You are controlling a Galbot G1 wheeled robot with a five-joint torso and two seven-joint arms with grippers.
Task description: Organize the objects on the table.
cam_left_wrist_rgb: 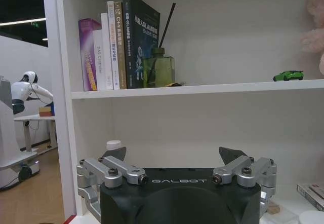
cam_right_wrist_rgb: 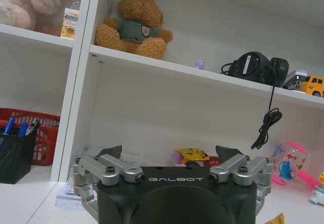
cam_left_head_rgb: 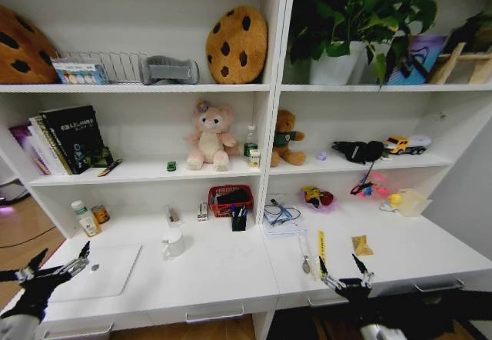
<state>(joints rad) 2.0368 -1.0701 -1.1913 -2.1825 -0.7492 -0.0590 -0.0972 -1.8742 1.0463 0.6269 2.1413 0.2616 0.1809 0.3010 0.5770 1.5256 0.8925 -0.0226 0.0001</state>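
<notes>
Both black grippers hang at the bottom of the head view, well above the long white desk [cam_left_head_rgb: 223, 275]. At lower left, the left gripper [cam_left_head_rgb: 60, 263] spreads its fingers wide with nothing between them, in the frame just beside the near left corner of the closed silver laptop [cam_left_head_rgb: 104, 269], which lies flat on the desk's left part. In the left wrist view its two dark fingertips [cam_left_wrist_rgb: 114, 154] stand well apart, facing the white bookshelf; on the shelf above, at the right of that frame, sits the tiny green toy car [cam_left_wrist_rgb: 288, 75], well apart from a row of upright books [cam_left_wrist_rgb: 119, 44].

At lower centre-right of the head view, the right gripper [cam_left_head_rgb: 342, 271] is likewise opened wide and empty. Just above it in the frame lie a spoon-like item with a grey oval end and a yellow strip [cam_left_head_rgb: 321, 244], side by side; to their right, slightly apart, lies the tan wedge-shaped scrap [cam_left_head_rgb: 361, 245]. In the head view the green car [cam_left_head_rgb: 171, 166] rests on the middle shelf, left of the pink plush bear [cam_left_head_rgb: 207, 135], well above both grippers.
</notes>
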